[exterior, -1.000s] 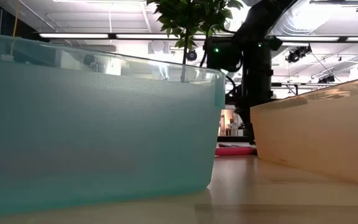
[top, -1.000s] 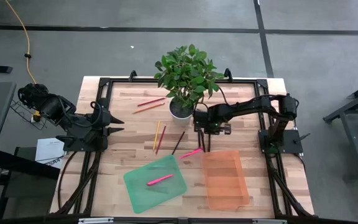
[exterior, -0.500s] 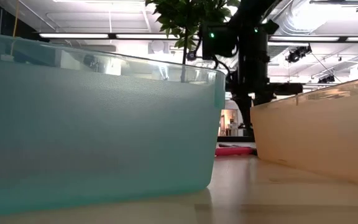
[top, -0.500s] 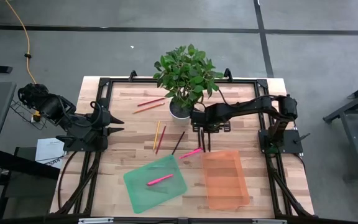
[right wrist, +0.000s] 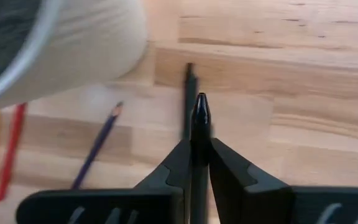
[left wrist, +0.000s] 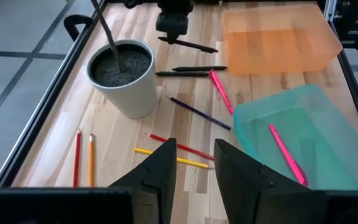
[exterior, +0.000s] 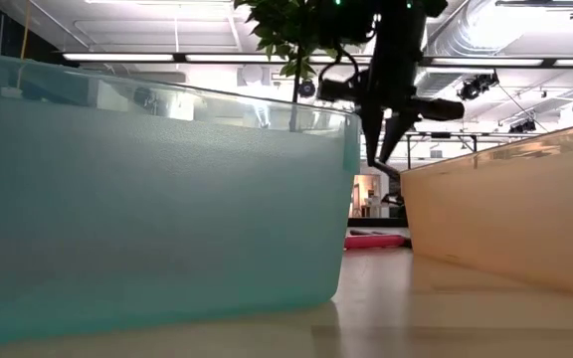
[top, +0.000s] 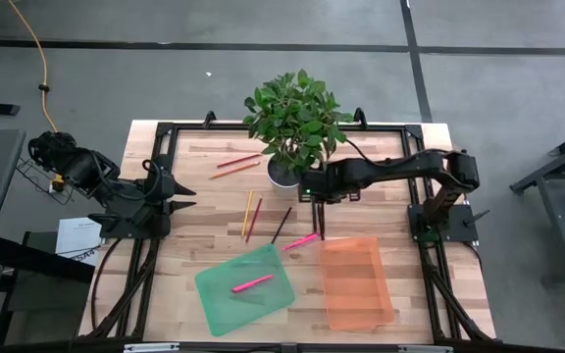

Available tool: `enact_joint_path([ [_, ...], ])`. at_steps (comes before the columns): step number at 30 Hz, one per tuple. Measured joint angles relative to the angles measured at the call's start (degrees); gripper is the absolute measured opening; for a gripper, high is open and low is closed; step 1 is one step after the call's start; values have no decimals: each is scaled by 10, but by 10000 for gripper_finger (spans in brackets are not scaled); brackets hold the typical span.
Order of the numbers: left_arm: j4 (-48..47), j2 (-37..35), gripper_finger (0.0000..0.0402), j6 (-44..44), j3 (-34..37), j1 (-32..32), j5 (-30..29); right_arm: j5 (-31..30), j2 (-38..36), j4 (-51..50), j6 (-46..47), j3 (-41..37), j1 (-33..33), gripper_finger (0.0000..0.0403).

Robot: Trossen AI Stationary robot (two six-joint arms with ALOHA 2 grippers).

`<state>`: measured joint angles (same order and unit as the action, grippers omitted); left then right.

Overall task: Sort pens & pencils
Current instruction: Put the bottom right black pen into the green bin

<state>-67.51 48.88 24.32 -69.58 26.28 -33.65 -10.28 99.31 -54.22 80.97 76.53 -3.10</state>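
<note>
Left tool (top: 186, 191), fingers apart, waits at the tabletop's left edge. Green tray (top: 245, 288) lies left and near of the right tool (top: 320, 208), which is clamped on a black pen (right wrist: 199, 134) raised beside the pot (left wrist: 123, 78).

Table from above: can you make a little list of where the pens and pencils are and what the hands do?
Right hand: shut on a black pen, beside the plant pot
Left hand: open, waiting at the left edge
Green tray: holds one pink pen
Table: another pink pen, five pencils
</note>
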Motion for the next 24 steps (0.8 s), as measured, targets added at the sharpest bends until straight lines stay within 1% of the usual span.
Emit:
enact_joint_path([
  [10,2,0,97,4,0,0,2,-4,0,69,-27,50,55,32],
  [16,6,0,97,16,0,0,3,-4,-1,109,-29,52,87,32],
  [24,40,4,97,16,0,0,7,-16,-1,208,-31,52,134,30],
])
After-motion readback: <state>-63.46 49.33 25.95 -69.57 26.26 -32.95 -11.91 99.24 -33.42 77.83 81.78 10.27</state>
